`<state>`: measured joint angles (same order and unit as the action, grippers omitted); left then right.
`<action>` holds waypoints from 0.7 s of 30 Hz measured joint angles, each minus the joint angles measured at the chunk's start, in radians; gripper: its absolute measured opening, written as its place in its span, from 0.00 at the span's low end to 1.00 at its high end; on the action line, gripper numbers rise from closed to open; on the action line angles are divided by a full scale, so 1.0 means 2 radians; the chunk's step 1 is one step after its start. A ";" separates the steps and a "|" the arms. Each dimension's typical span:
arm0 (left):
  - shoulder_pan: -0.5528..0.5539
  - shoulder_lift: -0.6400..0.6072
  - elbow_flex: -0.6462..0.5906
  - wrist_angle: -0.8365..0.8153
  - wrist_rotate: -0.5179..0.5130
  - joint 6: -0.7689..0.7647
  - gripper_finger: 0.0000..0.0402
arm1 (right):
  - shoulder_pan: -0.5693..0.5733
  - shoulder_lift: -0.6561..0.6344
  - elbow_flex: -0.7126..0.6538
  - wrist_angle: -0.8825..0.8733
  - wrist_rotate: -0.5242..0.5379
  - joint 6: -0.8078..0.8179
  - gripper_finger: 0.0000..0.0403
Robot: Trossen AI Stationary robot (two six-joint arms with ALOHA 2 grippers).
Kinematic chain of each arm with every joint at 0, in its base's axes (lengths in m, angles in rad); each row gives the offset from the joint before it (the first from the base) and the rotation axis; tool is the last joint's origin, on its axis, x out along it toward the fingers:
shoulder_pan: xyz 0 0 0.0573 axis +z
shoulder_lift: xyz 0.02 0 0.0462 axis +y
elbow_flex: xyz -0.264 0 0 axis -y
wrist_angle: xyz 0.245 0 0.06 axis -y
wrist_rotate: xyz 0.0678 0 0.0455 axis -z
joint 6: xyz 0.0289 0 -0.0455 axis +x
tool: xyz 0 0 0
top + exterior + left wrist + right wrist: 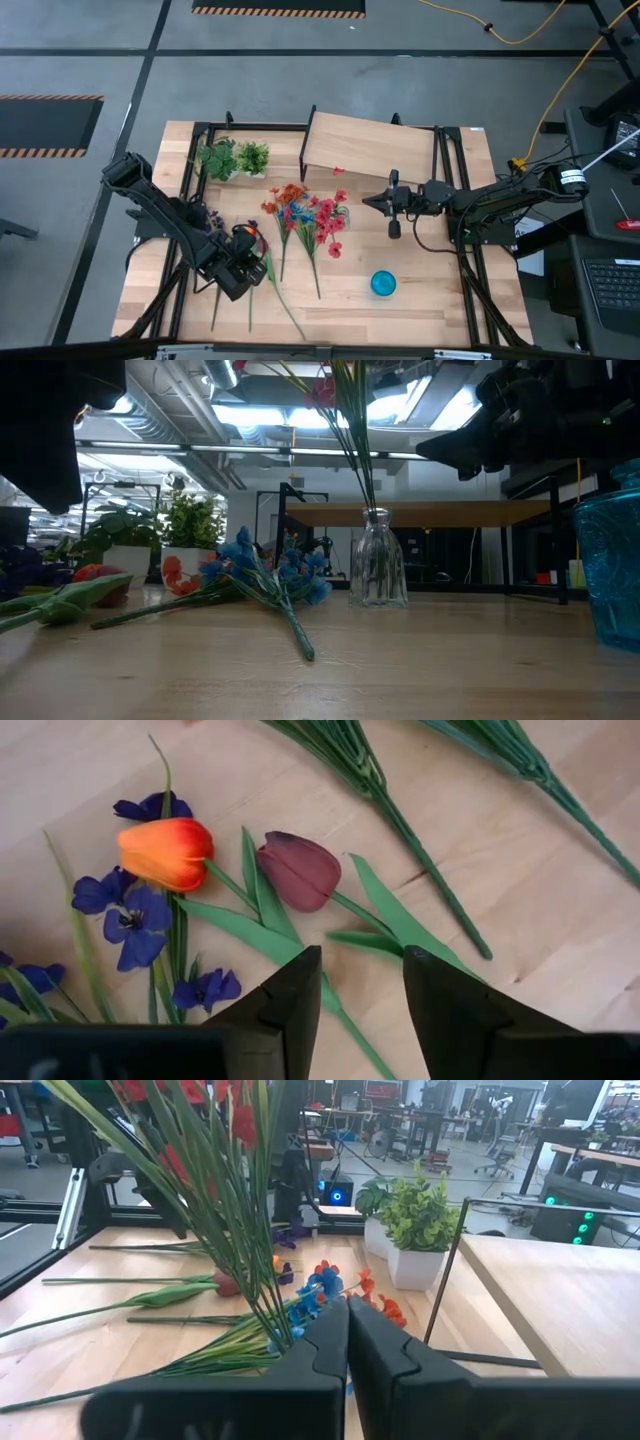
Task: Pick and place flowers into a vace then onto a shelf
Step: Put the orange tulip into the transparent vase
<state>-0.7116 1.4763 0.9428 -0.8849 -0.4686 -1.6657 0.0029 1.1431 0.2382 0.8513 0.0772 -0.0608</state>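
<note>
Right gripper [347, 1342]: fingers pressed together, nothing between them. Just beyond, a bunch of flowers [215, 1210] stands tilted, green stems fanning upward, red blossoms on top. More stems lie flat on the table [90, 1350], blue and orange blossoms among them. Two potted plants [415, 1220] behind. Shelf [560, 1295] alongside, light wood, black leg.

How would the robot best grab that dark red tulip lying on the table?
Probably by the thin green stem below the dark red tulip, not the soft bloom. It lies flat on the table, so coming straight down with the fingers either side of the stem suits it. The open left gripper already hovers over that stem.
</note>
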 joint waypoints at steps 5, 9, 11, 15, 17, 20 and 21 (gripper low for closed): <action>0.000 0.009 0.000 0.001 0.000 0.000 0.34 | 0.000 0.000 0.000 0.000 0.000 0.000 0.03; 0.000 0.010 0.000 0.001 0.000 0.000 0.34 | 0.000 0.000 0.000 0.000 0.000 0.000 0.03; 0.000 0.010 0.000 0.001 0.000 -0.007 0.34 | 0.000 0.000 0.000 -0.001 0.000 0.000 0.03; 0.000 0.010 0.000 0.001 -0.001 -0.020 0.34 | 0.000 0.000 0.000 -0.001 0.000 0.000 0.03; 0.000 0.010 0.000 0.001 -0.004 -0.021 0.34 | 0.000 0.000 0.000 -0.002 0.000 0.000 0.03; 0.000 0.010 -0.001 0.001 -0.013 -0.021 0.34 | 0.000 0.000 0.000 -0.002 0.000 0.000 0.03; 0.000 0.010 -0.001 0.001 -0.016 -0.021 0.34 | 0.000 0.000 0.000 -0.002 0.000 0.000 0.03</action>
<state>-0.7116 1.4971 0.9417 -0.8825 -0.5000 -1.7076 0.0029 1.1431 0.2382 0.8474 0.0772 -0.0608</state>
